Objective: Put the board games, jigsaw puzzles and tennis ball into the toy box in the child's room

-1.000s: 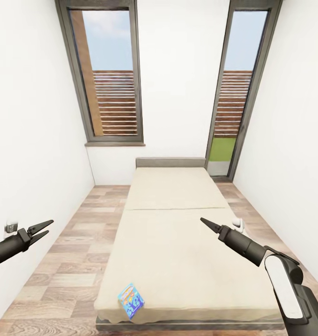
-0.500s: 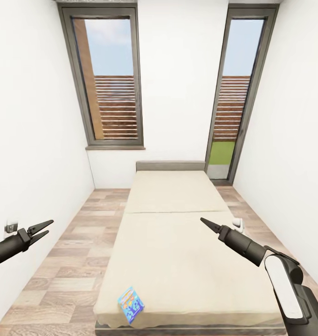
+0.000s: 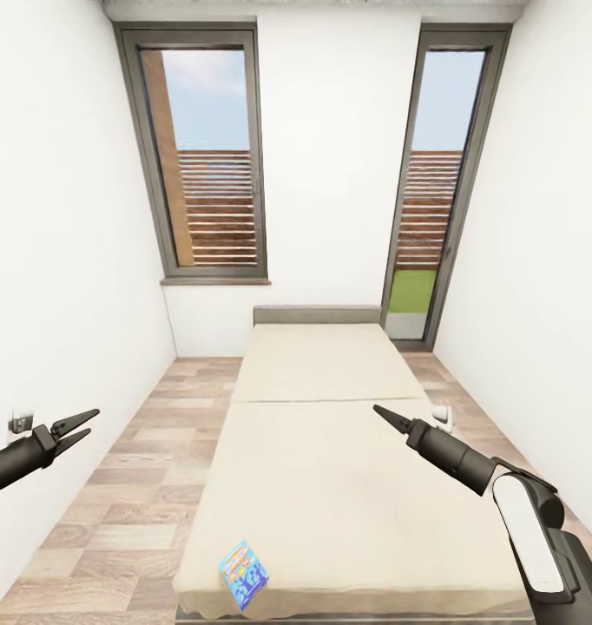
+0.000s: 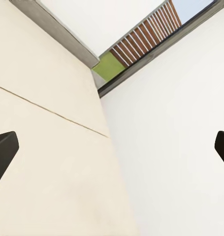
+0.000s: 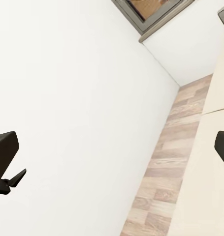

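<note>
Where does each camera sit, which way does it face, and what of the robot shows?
Head: high, facing along the bed toward two windows; left tool and right tool show.
Left wrist: on left arm, facing across bed to right wall; fingers at edges.
Right wrist: on right arm, facing left wall and floor; fingers at edges.
Shared: bed in all.

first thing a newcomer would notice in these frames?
Probably the long beige bed running down the middle of the narrow white room toward two tall windows. Next, the small light-blue board game lying alone near the bed's near left corner. The left gripper and right gripper both hang in the air on either side, holding nothing.
</note>
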`<state>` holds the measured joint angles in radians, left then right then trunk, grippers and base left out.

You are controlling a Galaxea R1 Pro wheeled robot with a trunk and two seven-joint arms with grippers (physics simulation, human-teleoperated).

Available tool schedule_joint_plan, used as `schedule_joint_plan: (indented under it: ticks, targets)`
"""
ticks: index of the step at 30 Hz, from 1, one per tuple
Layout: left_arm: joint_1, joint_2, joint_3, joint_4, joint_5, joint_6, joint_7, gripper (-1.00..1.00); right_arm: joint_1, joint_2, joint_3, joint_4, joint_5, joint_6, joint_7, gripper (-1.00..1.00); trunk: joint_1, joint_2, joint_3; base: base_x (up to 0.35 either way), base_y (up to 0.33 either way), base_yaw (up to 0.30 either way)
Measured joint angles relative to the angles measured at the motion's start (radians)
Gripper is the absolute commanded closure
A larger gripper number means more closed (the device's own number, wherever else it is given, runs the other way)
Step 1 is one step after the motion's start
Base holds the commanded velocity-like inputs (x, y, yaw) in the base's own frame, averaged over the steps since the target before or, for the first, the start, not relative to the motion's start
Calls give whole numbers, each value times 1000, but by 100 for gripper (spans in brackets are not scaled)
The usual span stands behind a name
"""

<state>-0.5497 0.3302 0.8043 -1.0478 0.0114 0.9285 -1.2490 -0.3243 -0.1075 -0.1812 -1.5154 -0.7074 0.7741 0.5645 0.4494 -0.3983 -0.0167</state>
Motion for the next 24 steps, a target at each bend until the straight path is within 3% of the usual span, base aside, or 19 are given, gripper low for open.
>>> schedule_joint_plan:
  ticks: [13, 24]
  targets:
    - [0, 0, 0, 0, 0, 1, 0, -100, 0, 0, -1, 0, -1, -13, 0, -100, 0, -1, 19, -84, 79, 0]
    - [0, 1, 0, 0, 0, 1, 0, -100, 0, 0, -2, 1, 1, -20, -1, -100, 0, -1, 20, -32, 45, 0]
